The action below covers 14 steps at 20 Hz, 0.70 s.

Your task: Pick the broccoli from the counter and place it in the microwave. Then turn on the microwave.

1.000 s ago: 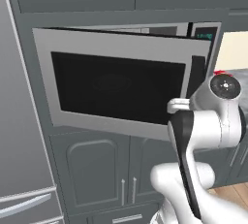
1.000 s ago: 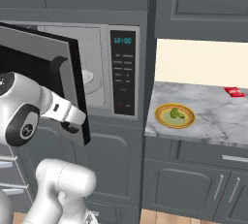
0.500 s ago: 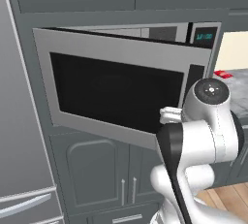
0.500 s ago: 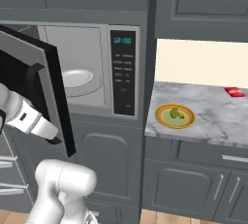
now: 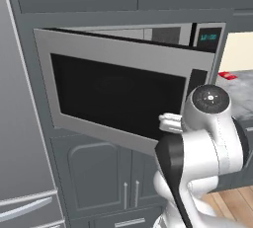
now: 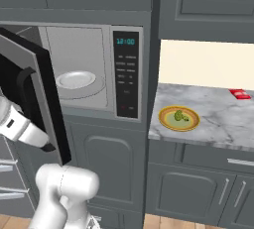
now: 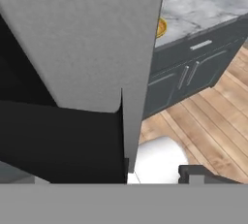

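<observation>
The broccoli (image 6: 179,116) lies on a round yellow dish (image 6: 179,118) on the grey marbled counter (image 6: 218,119), right of the microwave (image 6: 125,77). The microwave door (image 6: 37,94) stands swung wide toward me, its black handle (image 6: 23,90) on the near edge. A white plate (image 6: 75,80) sits inside the cavity. My gripper (image 6: 47,146) hangs low at the door's free edge. In the hand view my gripper (image 7: 114,175) is open, with the door's edge (image 7: 130,121) between its wide-set fingers and touching neither.
The open door (image 5: 118,98) juts out in front of my arm. A grey fridge (image 5: 20,123) stands at the left. A small red item (image 6: 239,94) lies at the back of the counter. Dark cabinet doors (image 6: 198,188) sit below, over wooden floor (image 7: 208,121).
The microwave door has swung wider open. The jaws have spread and let go of the door's handle, and the hand has dropped lower and to the left along the door's edge.
</observation>
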Available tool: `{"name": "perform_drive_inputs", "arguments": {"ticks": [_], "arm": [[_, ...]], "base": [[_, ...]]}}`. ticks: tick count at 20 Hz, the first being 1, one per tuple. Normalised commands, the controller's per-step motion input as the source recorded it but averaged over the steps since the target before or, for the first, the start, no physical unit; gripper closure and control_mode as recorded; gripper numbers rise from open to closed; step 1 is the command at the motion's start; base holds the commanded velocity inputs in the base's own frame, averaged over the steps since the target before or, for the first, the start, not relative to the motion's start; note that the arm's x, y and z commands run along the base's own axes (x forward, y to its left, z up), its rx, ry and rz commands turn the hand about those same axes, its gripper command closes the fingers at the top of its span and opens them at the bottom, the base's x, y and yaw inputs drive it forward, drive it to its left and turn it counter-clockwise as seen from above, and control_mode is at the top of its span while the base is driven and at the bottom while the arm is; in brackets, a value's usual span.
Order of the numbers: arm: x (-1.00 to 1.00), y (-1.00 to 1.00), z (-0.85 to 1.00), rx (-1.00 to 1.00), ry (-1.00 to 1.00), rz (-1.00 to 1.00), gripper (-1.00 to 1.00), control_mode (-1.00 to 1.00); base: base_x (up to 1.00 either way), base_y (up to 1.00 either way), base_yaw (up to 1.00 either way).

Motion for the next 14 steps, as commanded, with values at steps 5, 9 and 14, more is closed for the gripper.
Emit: {"name": "perform_drive_inputs", "arguments": {"ticks": [5,9,14], "arm": [[-0.05,0.16,0.48,0.0,0.0,0.14,-1.0,-1.0],[-0.26,0.03,0.51,0.0,0.0,0.23,-1.0,-1.0],[-0.94,-0.6,0.15,0.0,-0.04,0.07,-1.0,-1.0]], "base": [[0.0,0.0,0.0],[0.0,0.0,0.0],[0.0,0.0,0.0]]}}
